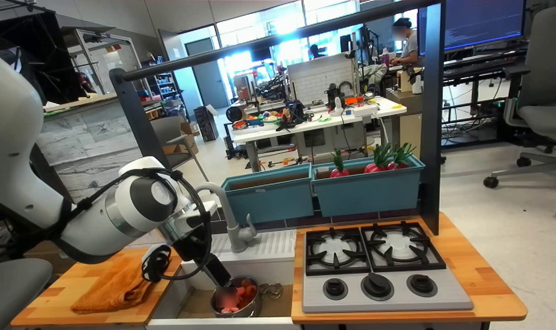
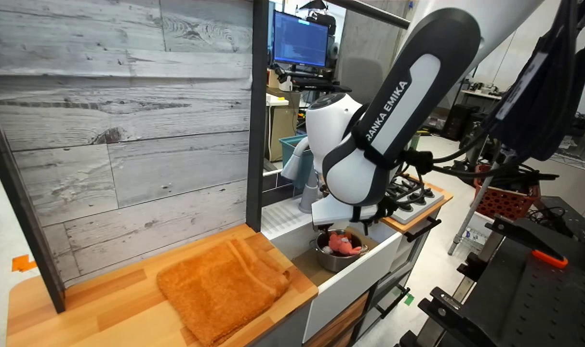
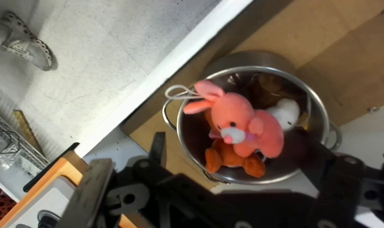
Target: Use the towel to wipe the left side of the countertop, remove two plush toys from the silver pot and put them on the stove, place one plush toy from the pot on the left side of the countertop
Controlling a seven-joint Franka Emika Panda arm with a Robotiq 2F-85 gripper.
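The orange towel (image 2: 220, 289) lies folded on the left wooden countertop (image 2: 75, 332). In the sink stands the silver pot (image 2: 338, 262), holding several plush toys. From the wrist I see a coral rabbit toy (image 3: 231, 109) on top, partly over an orange toy (image 3: 231, 155). A white toy (image 3: 287, 114) and a dark brown lump (image 3: 269, 85) sit deeper, partly covered. My gripper (image 3: 232, 137) is open over the pot, its fingers apart on either side of the toys and nothing gripped. The stove (image 1: 312, 293) bears no toys.
A grey faucet (image 1: 234, 229) rises behind the sink near my wrist. Teal planters (image 1: 369, 192) line the back, one with red radishes. A dark post (image 2: 258, 115) and wood-panel wall (image 2: 128, 159) border the left counter. Metal rings (image 1: 272, 291) lie beside the pot.
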